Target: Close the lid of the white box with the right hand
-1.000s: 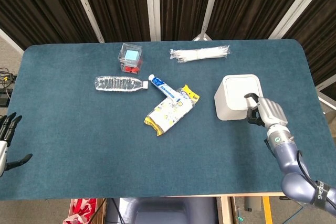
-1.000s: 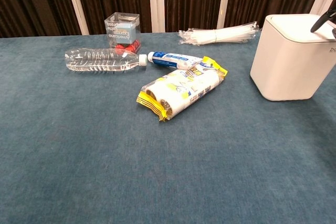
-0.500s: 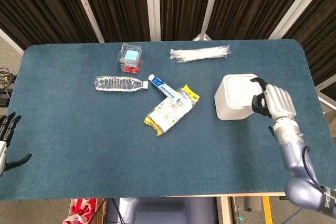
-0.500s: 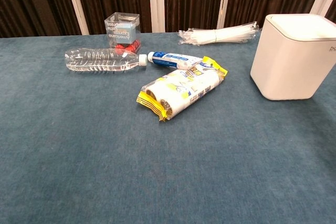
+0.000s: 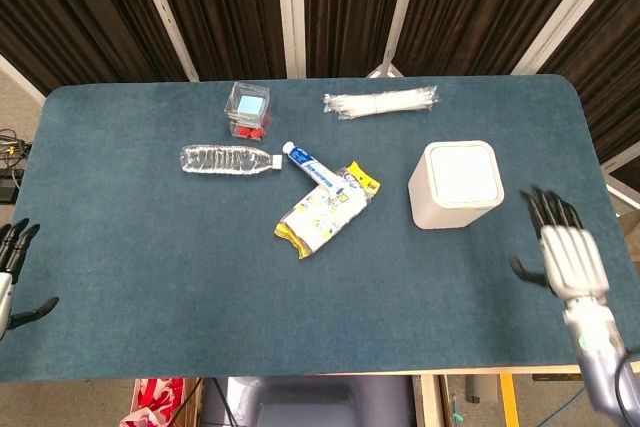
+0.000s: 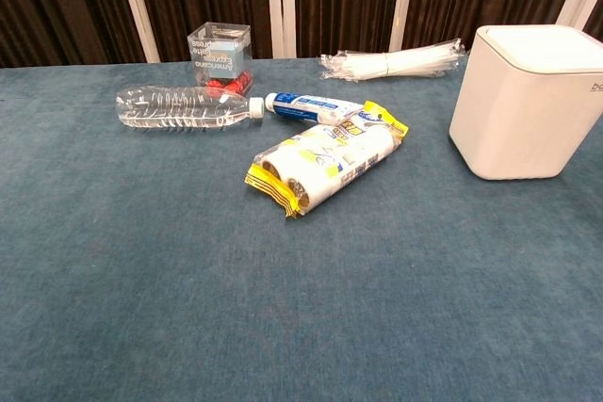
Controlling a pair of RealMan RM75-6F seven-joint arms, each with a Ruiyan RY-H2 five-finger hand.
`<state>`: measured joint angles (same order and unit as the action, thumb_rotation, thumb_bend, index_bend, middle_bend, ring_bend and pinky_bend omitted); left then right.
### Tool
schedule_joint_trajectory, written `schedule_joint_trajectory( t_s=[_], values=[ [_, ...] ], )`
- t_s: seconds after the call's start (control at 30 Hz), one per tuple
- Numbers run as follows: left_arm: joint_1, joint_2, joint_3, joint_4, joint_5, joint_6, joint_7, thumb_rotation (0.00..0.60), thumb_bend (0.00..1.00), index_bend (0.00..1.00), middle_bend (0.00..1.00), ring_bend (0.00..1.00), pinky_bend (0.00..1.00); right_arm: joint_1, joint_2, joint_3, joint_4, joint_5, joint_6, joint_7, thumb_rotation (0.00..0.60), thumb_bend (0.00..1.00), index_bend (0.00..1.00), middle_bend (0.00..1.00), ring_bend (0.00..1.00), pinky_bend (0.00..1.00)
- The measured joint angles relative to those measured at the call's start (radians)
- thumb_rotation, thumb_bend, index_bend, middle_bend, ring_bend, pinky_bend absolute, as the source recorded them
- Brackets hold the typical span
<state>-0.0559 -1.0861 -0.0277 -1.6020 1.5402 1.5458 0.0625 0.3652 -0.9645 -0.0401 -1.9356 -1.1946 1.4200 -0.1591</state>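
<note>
The white box (image 5: pixel 456 185) stands at the right of the blue table with its lid lying flat and shut on top; the chest view shows the white box (image 6: pixel 529 101) at the right edge. My right hand (image 5: pixel 565 251) is off the box, below and to its right near the table's front edge, fingers spread and holding nothing. My left hand (image 5: pixel 10 274) hangs over the table's left edge, fingers apart and empty. Neither hand appears in the chest view.
In the middle lie a yellow-and-white packet (image 5: pixel 325 211), a toothpaste tube (image 5: pixel 312 167) and a clear water bottle (image 5: pixel 228 159). A clear cube with red contents (image 5: pixel 248 108) and a bundle of wrapped straws (image 5: pixel 381 102) sit toward the back.
My right hand has drawn away from the box's right side, moving down and right toward the table's front edge, with its fingers spreading. The lid stays flat.
</note>
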Motion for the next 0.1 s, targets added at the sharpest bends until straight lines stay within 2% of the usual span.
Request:
schedule_joint_trajectory(
  t_s=[0.1],
  values=[
    [-0.001,-0.007,-0.002,0.007,-0.005,-0.001,0.012,0.600,0.00,0.00,0.00,0.00,0.00,-0.078,-0.045,-0.060,0.091,-0.115,0.083,0.008,0.600,0.28,0.00,0.00,0.00,0.00]
  ],
)
